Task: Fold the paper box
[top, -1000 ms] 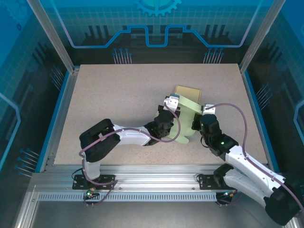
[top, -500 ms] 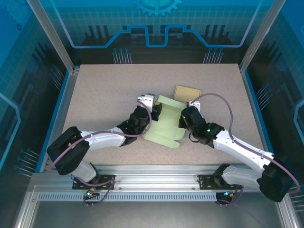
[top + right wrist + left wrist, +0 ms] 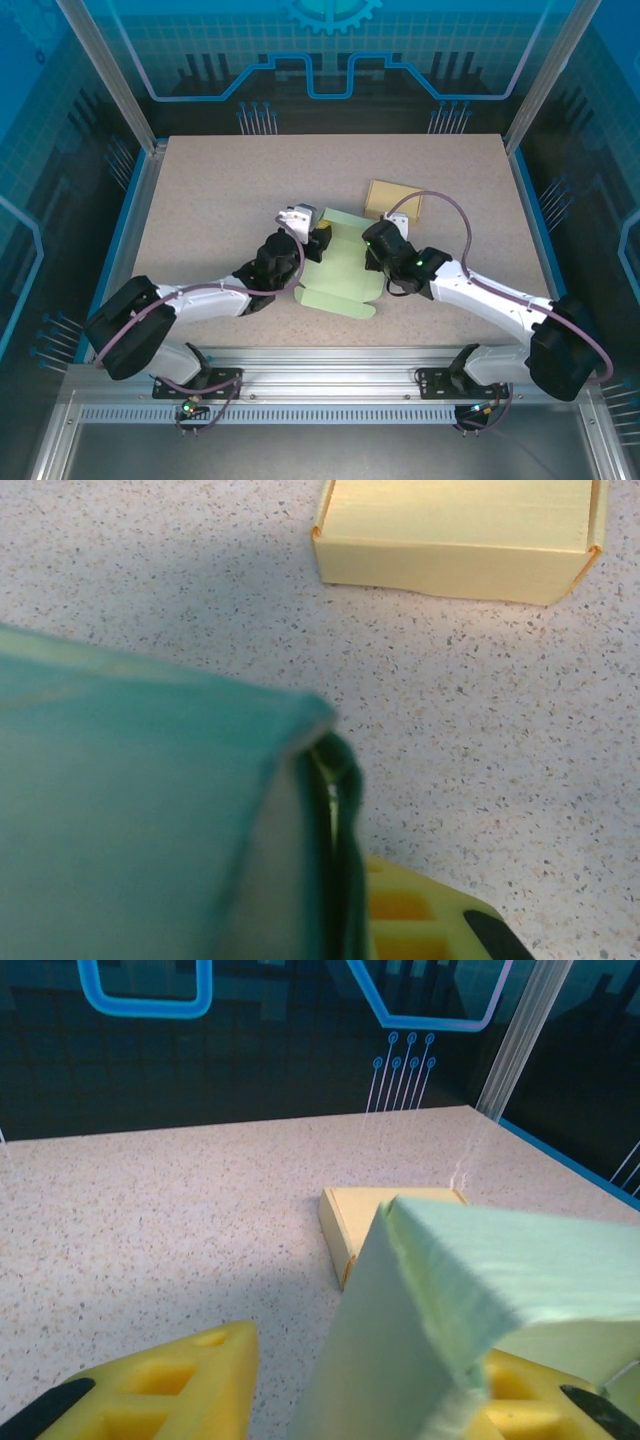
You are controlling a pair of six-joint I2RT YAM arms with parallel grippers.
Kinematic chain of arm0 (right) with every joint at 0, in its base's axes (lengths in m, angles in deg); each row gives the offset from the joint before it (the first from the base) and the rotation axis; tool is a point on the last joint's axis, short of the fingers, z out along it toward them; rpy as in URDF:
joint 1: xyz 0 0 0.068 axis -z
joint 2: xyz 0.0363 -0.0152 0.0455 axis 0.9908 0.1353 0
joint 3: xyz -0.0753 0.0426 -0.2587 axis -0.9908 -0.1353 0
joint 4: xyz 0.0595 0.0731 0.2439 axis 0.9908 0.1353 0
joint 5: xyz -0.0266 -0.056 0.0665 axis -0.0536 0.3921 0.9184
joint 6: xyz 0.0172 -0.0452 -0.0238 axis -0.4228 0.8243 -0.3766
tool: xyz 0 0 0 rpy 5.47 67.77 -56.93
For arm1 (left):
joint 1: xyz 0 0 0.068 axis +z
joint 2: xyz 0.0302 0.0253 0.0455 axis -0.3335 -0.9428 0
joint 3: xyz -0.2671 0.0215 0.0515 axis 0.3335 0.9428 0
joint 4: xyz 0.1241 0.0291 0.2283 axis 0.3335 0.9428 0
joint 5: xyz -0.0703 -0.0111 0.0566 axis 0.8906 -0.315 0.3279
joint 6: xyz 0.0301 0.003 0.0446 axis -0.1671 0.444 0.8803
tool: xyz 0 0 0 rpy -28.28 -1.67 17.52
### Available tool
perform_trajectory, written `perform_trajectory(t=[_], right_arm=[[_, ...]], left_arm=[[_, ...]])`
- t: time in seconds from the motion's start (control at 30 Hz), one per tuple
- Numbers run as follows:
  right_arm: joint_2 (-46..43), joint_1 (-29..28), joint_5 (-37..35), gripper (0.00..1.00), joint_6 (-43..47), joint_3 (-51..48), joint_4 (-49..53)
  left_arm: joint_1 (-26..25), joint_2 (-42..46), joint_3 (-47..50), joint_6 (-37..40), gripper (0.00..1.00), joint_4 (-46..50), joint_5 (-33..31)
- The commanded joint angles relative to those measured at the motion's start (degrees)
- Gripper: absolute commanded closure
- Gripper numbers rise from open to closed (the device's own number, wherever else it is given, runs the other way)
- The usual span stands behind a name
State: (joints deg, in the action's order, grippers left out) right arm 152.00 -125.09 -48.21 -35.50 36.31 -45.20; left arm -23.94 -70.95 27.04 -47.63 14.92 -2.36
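Paper box [image 3: 338, 285], pale green, right claw [image 3: 370, 258] gripping

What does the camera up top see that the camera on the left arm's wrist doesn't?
The top camera takes in both whole arms, the left arm and the right arm, plus the metal rail they are bolted to. The left wrist camera gives a close look at its own yellow fingers, spread apart, with a raised flap of the green paper box standing between them. Both views show the green paper box, the small yellow box and the speckled table.
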Motion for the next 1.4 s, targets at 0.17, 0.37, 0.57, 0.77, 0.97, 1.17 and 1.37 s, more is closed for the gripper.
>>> perform_trajectory(t=[0.17, 0.37, 0.57, 0.77, 0.97, 1.17, 1.37], right_arm=[[1.0, -0.5, -2.5, 1.0, -1.1, 1.3, 4.4], [0.1, -0.9, -0.8, 1.0, -1.0, 1.2, 3.3], [1.2, -3.6, -1.2, 1.0, -1.7, 2.5, 4.1], [5.0, -7.0, -2.0, 1.0, -2.6, 5.1, 2.9], [9.1, -7.3, -1.4, 1.0, -2.4, 7.9, 2.9], [10.4, -5.5, -3.0, 1.0, -2.8, 9.6, 4.7], [10.2, -4.3, -3.8, 1.0, -3.3, 9.7, 4.8]], left_arm=[[0.9, 2.2, 0.7, 1.4, 0.78, -5.4, -1.2], [0.9, -1.5, -0.1, 3.4, 0.83, -6.5, -6.6], [-0.4, -6.1, -3.6, 6.9, 0.9, -6.7, -20.5], [-0.8, -10.5, -8.1, 5.9, 0.84, -3.9, -31.8], [0.1, -11.0, -5.5, 6.4, 0.74, -9.1, -22.7], [2.4, -5.5, -0.9, 4.2, 0.63, -6.0, -3.4], [3.7, 1.3, 3.3, -0.2, 0.53, 0.4, 6.4]])
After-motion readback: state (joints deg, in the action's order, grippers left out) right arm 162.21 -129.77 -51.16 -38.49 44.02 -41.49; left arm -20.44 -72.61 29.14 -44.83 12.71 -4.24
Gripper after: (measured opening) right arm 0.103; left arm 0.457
